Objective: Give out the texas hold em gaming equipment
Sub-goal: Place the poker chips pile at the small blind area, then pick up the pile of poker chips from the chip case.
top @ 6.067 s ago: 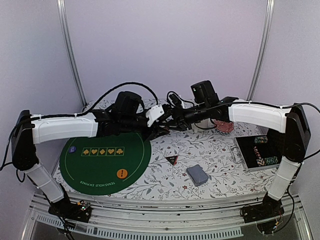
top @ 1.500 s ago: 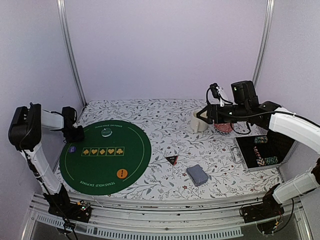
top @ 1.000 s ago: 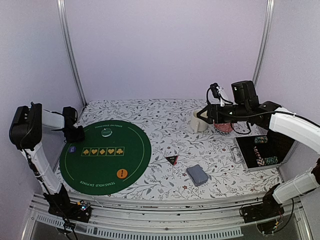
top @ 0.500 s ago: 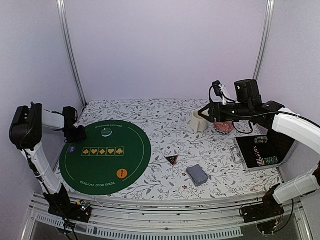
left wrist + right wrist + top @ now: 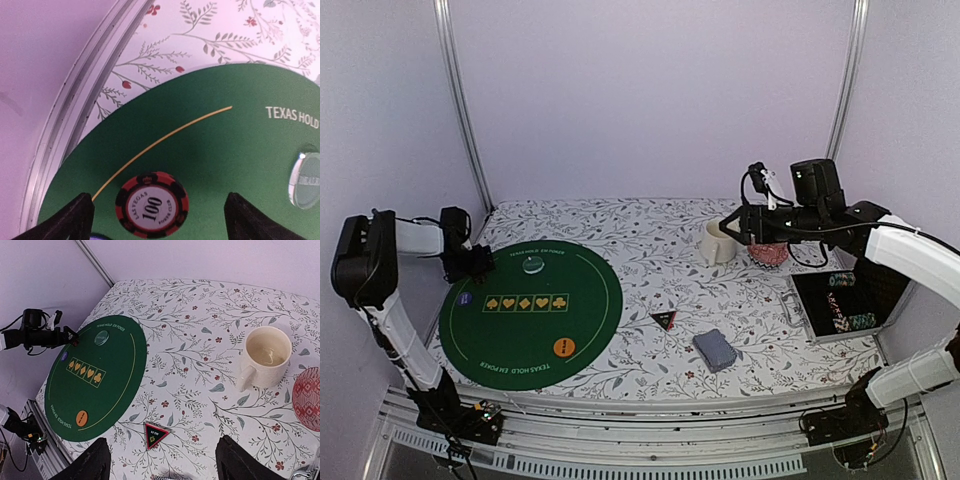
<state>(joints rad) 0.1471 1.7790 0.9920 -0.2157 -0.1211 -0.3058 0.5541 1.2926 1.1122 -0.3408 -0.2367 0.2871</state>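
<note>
**A:** Where is the chip?

**B:** It lies flat on the mat, near the mat's far-left rim. The left claw stands wide open around it, one finger on each side, and grips nothing.

**A:** So what's the risk there?

**B:** I'd say it's the exit. If the claw pulls back low or at an angle, a fingertip could catch the chip and slide it off the mat onto the cloth. It could also push it toward the disc, which sits close by on the same arc.

**A:** And the right claw?

**B:** Its fingers are spread and it's empty. It hangs high, just beside the mug. The dish is right behind it, and the case with more chips is further right.

**A:** Could it hit the mug?

**B:** Probably, if it swings toward the case too low. A wrist or cable might tip the mug or shove the dish.

**A:** What else?

**B:** The cards lie loose near the front edge. A shallow pinch could fan the stack or take only a few.
</note>
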